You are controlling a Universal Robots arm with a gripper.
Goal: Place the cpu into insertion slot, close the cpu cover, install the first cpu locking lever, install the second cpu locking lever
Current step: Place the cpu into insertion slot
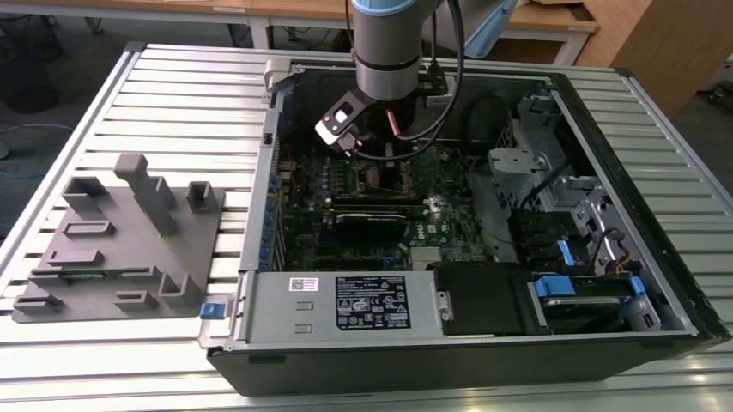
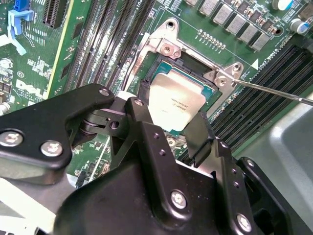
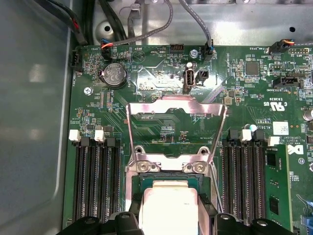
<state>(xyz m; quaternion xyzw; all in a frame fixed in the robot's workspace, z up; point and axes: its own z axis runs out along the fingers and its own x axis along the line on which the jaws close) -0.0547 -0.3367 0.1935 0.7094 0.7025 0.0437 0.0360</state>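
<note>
The black gripper [image 2: 171, 111] hangs low inside the big open black computer case [image 1: 481, 365]. Its two fingers [image 2: 200, 136] are closed just enough to pinch the small, flat, square silver-grey cpu [image 2: 177, 100] by two sides. The cpu sits in the dark square insertion slot [image 3: 161, 175] on the green board [image 3: 98, 103]. The thin silver metal cpu cover [image 3: 146, 116] is flipped open, just beside the slot.

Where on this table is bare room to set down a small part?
Bare slats lie between the grey fixture and the far edge, and at the exterior view's right of the case. Crowded: inside the case, around the tool and cpu.
</note>
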